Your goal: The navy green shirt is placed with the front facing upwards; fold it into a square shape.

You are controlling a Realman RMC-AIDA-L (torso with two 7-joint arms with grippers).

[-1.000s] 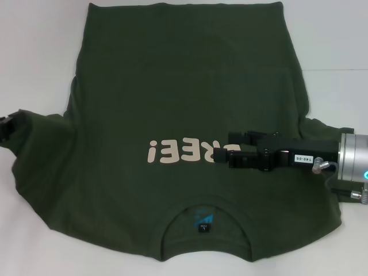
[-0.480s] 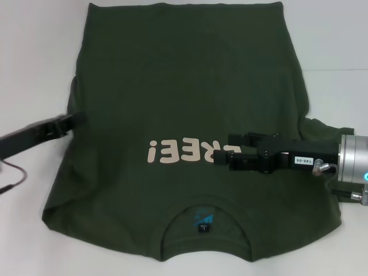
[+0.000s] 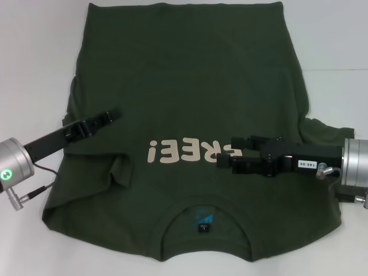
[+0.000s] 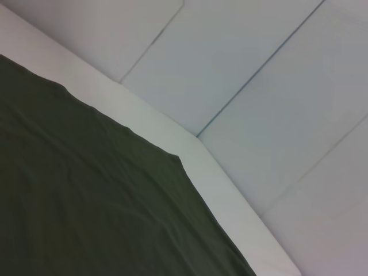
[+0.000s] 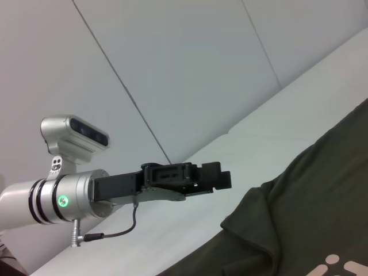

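Lying front-up on the white bench (image 3: 34, 52), collar nearest the robot, the navy green shirt (image 3: 184, 75) has its left sleeve folded in. The left end effector (image 3: 114, 114) hovers there, partly open and empty; the right end effector (image 3: 225, 156) hovers released near the lettering. Next likely: fold the right sleeve inward
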